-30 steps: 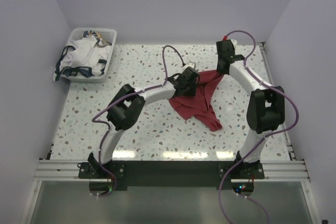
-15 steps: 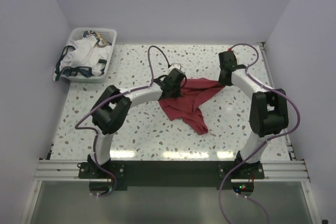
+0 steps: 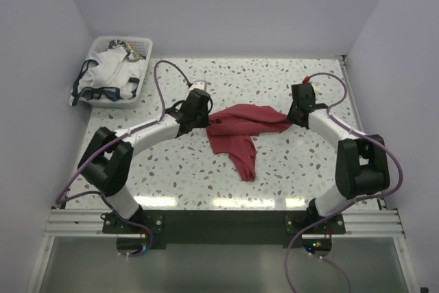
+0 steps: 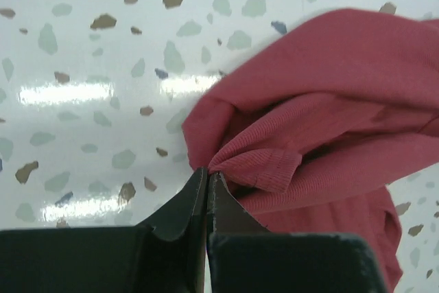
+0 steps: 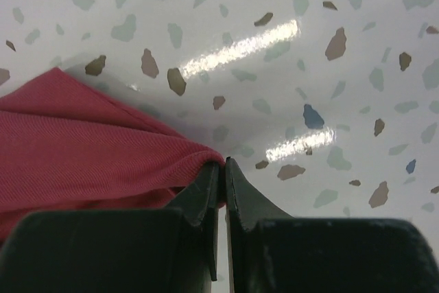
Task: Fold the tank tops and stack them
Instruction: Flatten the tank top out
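The dark red tank top [image 3: 240,132] hangs stretched between both grippers over the middle of the speckled table, its lower part trailing toward the near side. My left gripper [image 3: 200,116] is shut on its left edge; the left wrist view shows the jaws pinching a ribbed red fold [image 4: 274,149]. My right gripper [image 3: 293,116] is shut on its right edge, seen in the right wrist view [image 5: 103,156]. The white tank top [image 3: 110,72] with navy trim lies crumpled in the basket at far left.
A white plastic basket [image 3: 139,92] sits at the table's far left corner. Purple cables loop over both arms. Walls close in the table on the left, right and back.
Both grippers have moved apart, the right one toward the near side, the left one further left. The red top has been pulled out wider between them and shifted left.
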